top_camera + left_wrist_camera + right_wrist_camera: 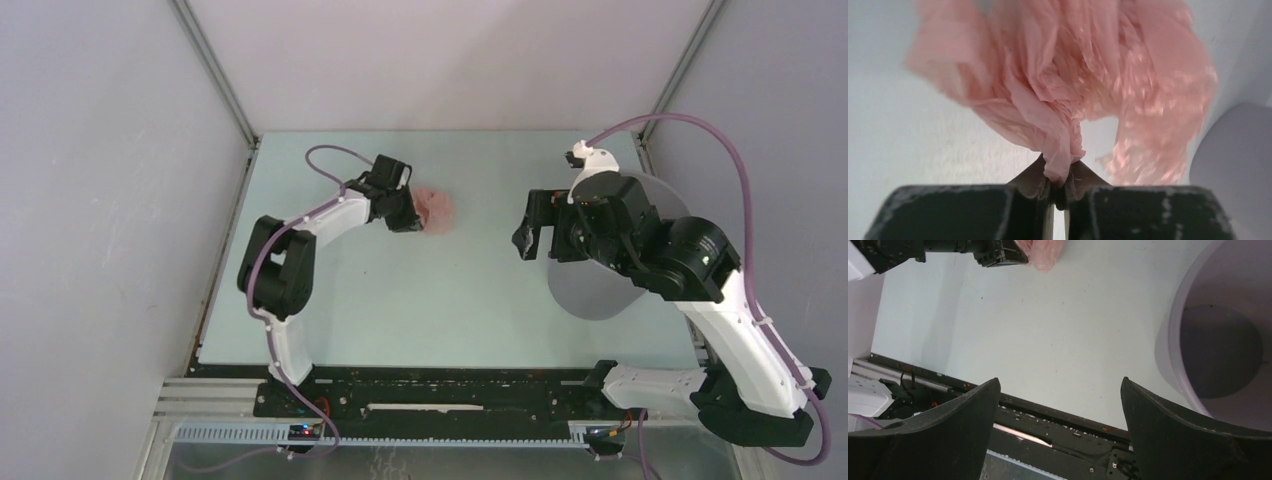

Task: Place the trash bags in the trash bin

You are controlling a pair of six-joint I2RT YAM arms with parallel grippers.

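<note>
Bag (1063,75): soft, likely featherlight; left gripper (1058,170) is pinching its gathered fold. Right gripper (1060,382) is hanging spread near the bin (1218,285).

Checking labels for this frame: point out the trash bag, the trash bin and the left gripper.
trash bag (1063,75): left wrist view, middle of the crumpled pink film.
trash bin (1233,285): right wrist view, pale inner wall.
left gripper (1059,172): left wrist view, between the fingertips, pinching the bag.
</note>
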